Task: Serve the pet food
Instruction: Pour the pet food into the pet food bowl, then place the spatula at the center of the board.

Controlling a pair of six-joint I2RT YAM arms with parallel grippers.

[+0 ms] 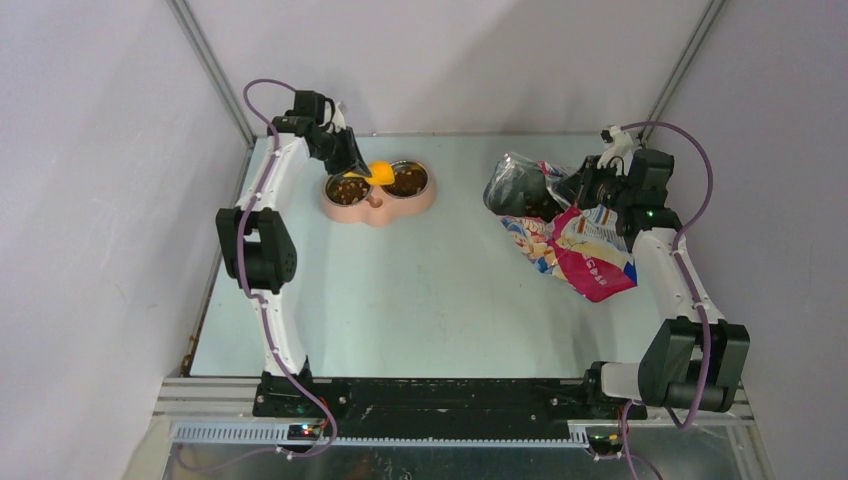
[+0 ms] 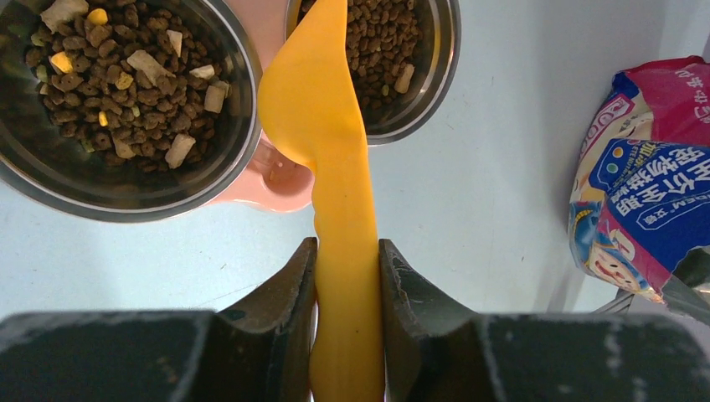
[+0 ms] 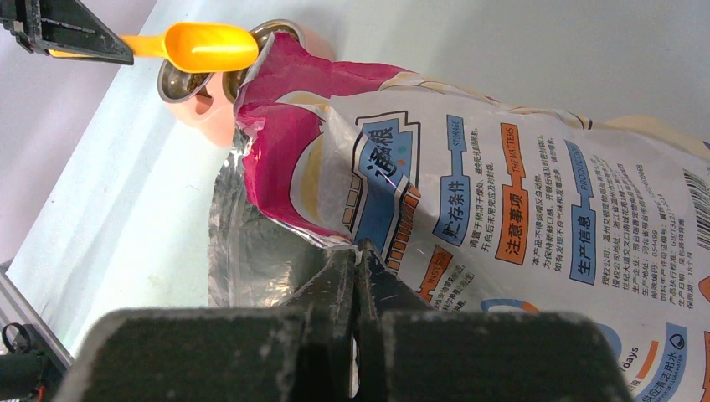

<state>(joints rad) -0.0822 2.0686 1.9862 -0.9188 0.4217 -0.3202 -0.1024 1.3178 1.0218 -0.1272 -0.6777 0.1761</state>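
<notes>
My left gripper [image 2: 347, 251] is shut on the handle of a yellow scoop [image 2: 322, 109], whose bowl hangs above the pink twin-bowl feeder [image 1: 379, 194], between its two steel bowls. Both bowls hold brown kibble [image 2: 109, 75]; the right bowl's kibble [image 2: 381, 42] is partly hidden by the scoop. My right gripper [image 3: 360, 255] is shut on the torn rim of the blue, pink and white pet food bag [image 3: 502, 184], holding its mouth open. The bag [image 1: 570, 240] lies at the table's right, its silver inside [image 3: 251, 251] showing. The left gripper [image 1: 350, 160] and right gripper [image 1: 590, 190] are far apart.
The grey walls close the table at the back and sides. Light blue table surface [image 1: 420, 290] lies between the feeder and the bag. The arms' bases stand at the near edge on a black rail [image 1: 440, 400].
</notes>
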